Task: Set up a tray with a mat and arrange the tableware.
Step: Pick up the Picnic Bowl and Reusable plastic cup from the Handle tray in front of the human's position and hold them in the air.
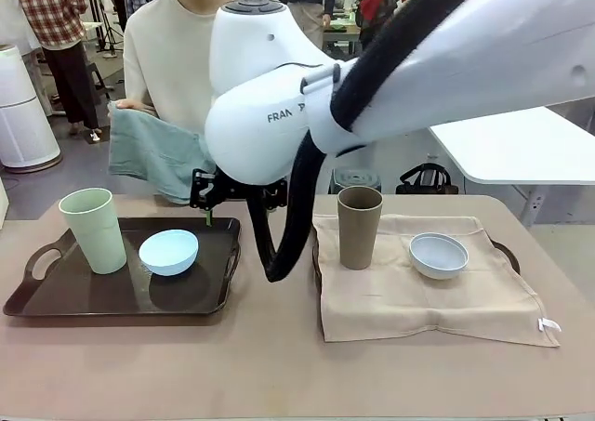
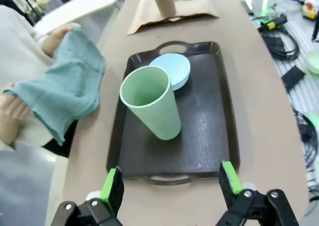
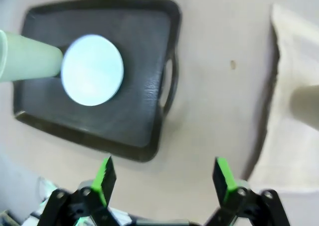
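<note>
On the left, a dark tray [image 1: 121, 311] [image 2: 209, 111] [image 3: 144, 111] carries a pale green cup [image 1: 95, 230] [image 2: 152, 104] and a light blue bowl [image 1: 168, 251] [image 2: 172, 70] [image 3: 92, 69]. To the right, a beige mat [image 1: 418, 291] covers a second tray and bears a brown cup [image 1: 359, 226] and a bluish-white bowl [image 1: 438, 255]. My right gripper [image 1: 223, 198] [image 3: 163, 170] hangs open above the left tray's far right side. My left gripper [image 2: 171, 178] is open just beyond that tray's near handle. Both hold nothing.
At the far side, a person holds a teal cloth [image 1: 149, 156] [image 2: 65, 91] up in both hands behind the left tray. My right arm [image 1: 418, 68] crosses the upper part of the front view. Bare tabletop [image 1: 279, 365] lies in front of both trays.
</note>
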Controlling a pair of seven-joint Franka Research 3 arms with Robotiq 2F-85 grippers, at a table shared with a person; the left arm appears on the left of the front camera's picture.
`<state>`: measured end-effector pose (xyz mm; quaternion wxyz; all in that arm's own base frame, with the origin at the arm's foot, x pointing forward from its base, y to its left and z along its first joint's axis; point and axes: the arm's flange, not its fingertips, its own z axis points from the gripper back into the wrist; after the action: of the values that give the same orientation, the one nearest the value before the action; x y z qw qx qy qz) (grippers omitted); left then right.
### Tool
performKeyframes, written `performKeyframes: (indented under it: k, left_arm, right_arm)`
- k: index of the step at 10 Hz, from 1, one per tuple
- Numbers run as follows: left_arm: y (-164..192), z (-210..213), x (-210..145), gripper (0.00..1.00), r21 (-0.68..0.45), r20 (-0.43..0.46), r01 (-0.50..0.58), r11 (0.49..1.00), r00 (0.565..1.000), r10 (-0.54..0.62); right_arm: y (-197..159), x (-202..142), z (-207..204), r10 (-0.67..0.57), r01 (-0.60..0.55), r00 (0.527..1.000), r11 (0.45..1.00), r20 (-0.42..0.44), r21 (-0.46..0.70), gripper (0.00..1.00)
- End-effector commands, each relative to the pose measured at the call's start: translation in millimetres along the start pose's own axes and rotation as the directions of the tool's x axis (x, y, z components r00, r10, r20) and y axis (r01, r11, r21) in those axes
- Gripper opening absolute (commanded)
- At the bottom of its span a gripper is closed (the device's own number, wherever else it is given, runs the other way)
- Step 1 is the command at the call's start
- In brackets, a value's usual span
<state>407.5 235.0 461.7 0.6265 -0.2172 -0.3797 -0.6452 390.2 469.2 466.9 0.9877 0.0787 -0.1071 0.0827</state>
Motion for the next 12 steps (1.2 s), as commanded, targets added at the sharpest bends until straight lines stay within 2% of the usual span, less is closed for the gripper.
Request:
performKeyframes:
  k: [1,2,3,8,9,10,12]
  left_arm:
    - [0.2,-3.2,2.5,1.00,-0.008,-0.031,-0.019,1.000,0.999,0.019]
    - [-0.4,-5.1,-0.8,1.00,-0.005,-0.029,-0.028,1.000,0.999,0.028]
    - [1.2,-1.7,0.8,1.00,-0.003,-0.003,0.000,1.000,1.000,0.000]
    - [1.7,-2.9,0.2,1.00,-0.006,-0.003,-0.004,1.000,1.000,0.004]
    - [6.6,-13.6,1.1,1.00,0.018,0.011,-0.047,0.999,0.999,0.047]
    - [4.0,-28.1,4.4,1.00,0.011,-0.028,-0.041,0.999,0.999,0.041]
    - [8.8,-43.7,-4.2,1.00,0.064,-0.062,-0.057,0.996,0.996,0.061]
  right_arm:
    - [9.7,11.7,8.5,-0.039,0.039,0.999,0.999,-0.025,0.026,1.00]
    - [3.9,9.5,12.9,-0.020,0.021,1.000,0.998,-0.018,0.063,1.00]
    - [4.0,7.0,2.3,-0.010,0.010,1.000,1.000,-0.004,0.013,1.00]
    - [5.8,10.6,4.8,-0.018,0.018,1.000,1.000,-0.005,0.024,1.00]
    - [17.6,3.8,-9.0,0.066,-0.066,0.997,0.998,-0.028,0.014,1.00]
    - [33.9,5.7,-24.8,0.106,-0.106,0.994,0.994,-0.018,-0.008,1.00]
    - [60.4,22.5,-55.8,0.131,-0.131,0.990,0.991,-0.054,-0.001,1.00]
